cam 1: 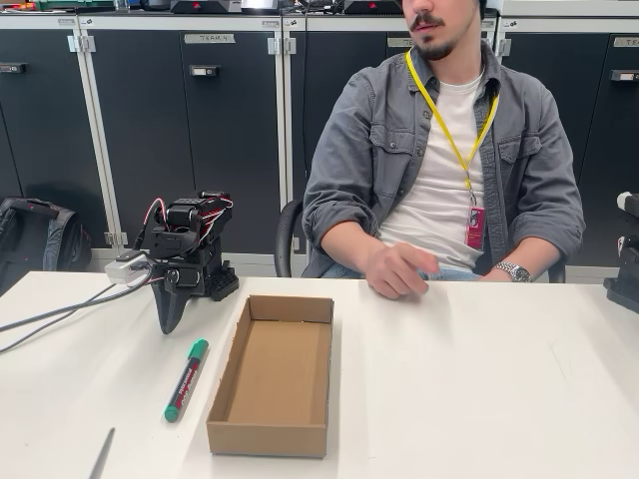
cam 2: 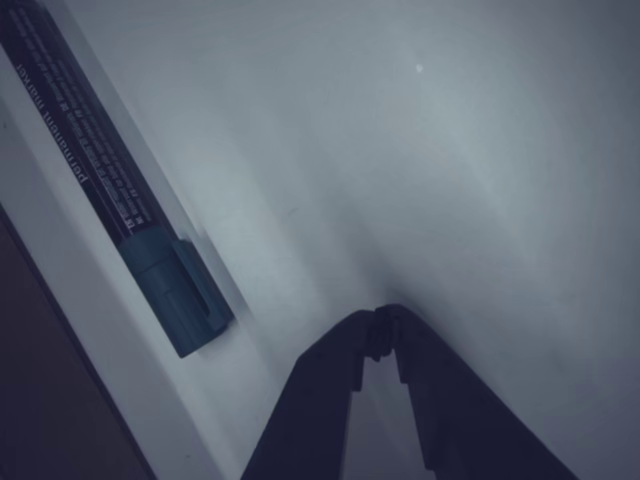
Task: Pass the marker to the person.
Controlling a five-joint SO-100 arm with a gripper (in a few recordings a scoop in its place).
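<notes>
arm: folded low, end effector (cam 1: 172,317) tip down on the table (cam 1: 479,389) | end effector: fingers together, holding nothing | marker (cam 1: 186,379): flat on table, between end effector and cardboard box (cam 1: 272,375)

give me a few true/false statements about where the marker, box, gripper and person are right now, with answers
1. The marker lies on the table, left of the cardboard box in the fixed view. True.
2. The gripper is shut on the marker. False: in the wrist view its fingertips meet with nothing between them, and the marker lies apart on the table.
3. The marker is inside the cardboard box. False: it lies outside, beside the box's left wall.
4. The person sits behind the table with one hand at its far edge. True.
5. The person's hand holds the marker. False: the hand is far from it, and holds no marker.
</notes>
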